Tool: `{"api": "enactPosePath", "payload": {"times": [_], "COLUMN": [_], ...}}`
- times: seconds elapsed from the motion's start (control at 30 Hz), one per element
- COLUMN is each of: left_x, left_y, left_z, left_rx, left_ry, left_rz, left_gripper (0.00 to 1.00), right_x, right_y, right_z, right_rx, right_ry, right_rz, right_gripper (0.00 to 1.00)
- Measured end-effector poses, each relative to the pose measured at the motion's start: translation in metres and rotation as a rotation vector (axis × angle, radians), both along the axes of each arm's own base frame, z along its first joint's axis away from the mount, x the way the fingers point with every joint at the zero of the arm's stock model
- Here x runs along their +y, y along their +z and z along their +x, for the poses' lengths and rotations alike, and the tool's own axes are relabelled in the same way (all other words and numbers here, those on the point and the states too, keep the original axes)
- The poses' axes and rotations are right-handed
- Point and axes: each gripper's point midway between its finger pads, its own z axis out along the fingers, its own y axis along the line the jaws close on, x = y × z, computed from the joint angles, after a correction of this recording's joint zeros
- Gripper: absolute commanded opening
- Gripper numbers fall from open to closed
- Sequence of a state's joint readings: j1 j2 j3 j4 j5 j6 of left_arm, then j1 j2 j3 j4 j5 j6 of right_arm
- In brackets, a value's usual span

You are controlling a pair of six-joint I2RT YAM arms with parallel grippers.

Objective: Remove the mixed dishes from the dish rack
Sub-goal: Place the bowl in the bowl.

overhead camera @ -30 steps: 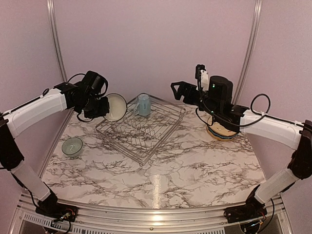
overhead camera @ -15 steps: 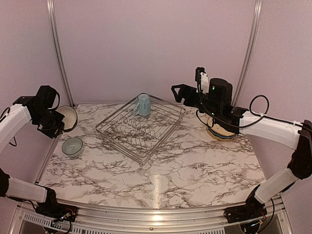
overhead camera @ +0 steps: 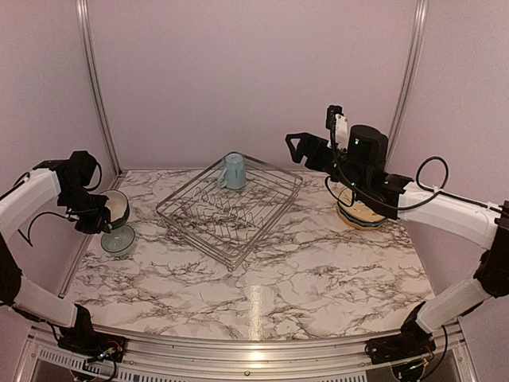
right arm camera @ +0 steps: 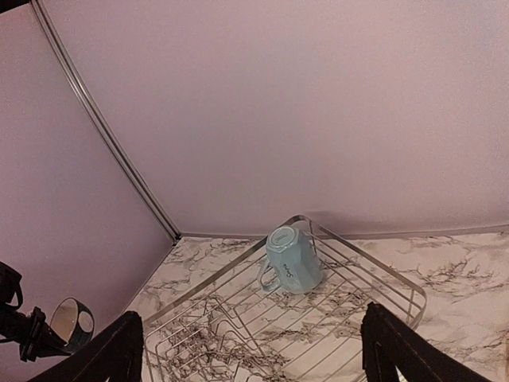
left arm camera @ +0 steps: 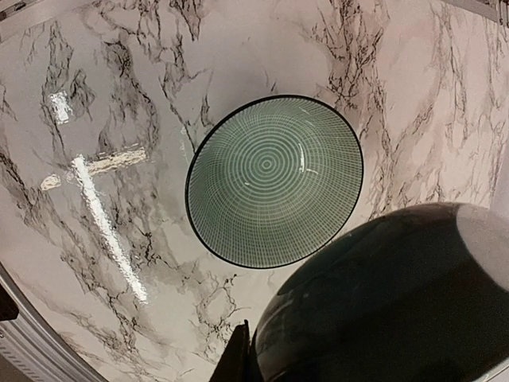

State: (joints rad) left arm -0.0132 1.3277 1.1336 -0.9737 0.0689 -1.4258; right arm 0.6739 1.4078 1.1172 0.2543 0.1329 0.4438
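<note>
My left gripper (overhead camera: 99,215) pinches the rim of the dark bowl (overhead camera: 116,208) and holds it tilted, in the air, just above the green bowl (overhead camera: 118,241), which sits on the table (overhead camera: 262,302) at the far left. I judge the step in hand is setting this bowl down, probably nested in the green one. To do it well I should level the dark bowl, centre it over the green rings I see from my wrist, lower slowly, and let go only once it rests. Off-centre, rim could knock rim. The table's left edge and the wall rail lie close beside this spot, so I have little room leftward. Toward the rack (overhead camera: 266,226) there is bare marble. My right gripper (overhead camera: 312,137) is spread wide and holds nothing, raised above the plates (overhead camera: 362,215) stacked at the right. It faces the mug (overhead camera: 234,170), the only dish I can see in the rack, lying at its far corner. Its path there looks free, though the rack's rim wire and tines stand close around the mug.
</note>
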Motion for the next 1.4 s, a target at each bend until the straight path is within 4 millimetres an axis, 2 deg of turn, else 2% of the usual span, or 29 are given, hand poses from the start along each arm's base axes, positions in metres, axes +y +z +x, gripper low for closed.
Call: {"api": "enactPosePath", "payload": {"times": [0.13,0.33,0.57,0.8,0.93,1.1,1.27,1.4], "left_x": [0.002,0.013,0.002,-0.001,-0.002,-0.002,-0.001,0.0], "left_y": [-0.013,-0.029,-0.062,-0.081,-0.083,-0.083,-0.078,-0.07], "left_z": [-0.006,-0.005,-0.008,-0.019,-0.017,-0.017,-0.008,-0.006], "left_rx": [0.051,0.111,0.219,0.248,0.231,0.217,0.162,0.117], "left_ry": [0.043,0.117,0.113,0.124,0.129,0.133,0.134,0.134], "left_rz": [-0.014,-0.038,-0.117,-0.137,-0.156,-0.164,-0.167,-0.165], "left_gripper": [0.0,0.0,0.0,0.0,0.0,0.19,0.45,0.61], "right_x": [-0.001,-0.004,-0.005,-0.005,-0.005,-0.005,-0.005,-0.005], "right_y": [-0.001,-0.009,-0.007,-0.007,-0.007,-0.007,-0.007,-0.007], "right_z": [0.0,-0.002,-0.003,-0.003,-0.003,-0.003,-0.003,-0.003], "right_rx": [0.001,0.013,0.01,0.01,0.01,0.01,0.01,0.01], "right_ry": [-0.005,-0.008,-0.011,-0.011,-0.011,-0.011,-0.011,-0.011], "right_rz": [-0.001,-0.011,-0.008,-0.008,-0.008,-0.008,-0.008,-0.008], "right_gripper": [0.91,0.91,0.91,0.91,0.91,0.9,0.9,0.9]}}
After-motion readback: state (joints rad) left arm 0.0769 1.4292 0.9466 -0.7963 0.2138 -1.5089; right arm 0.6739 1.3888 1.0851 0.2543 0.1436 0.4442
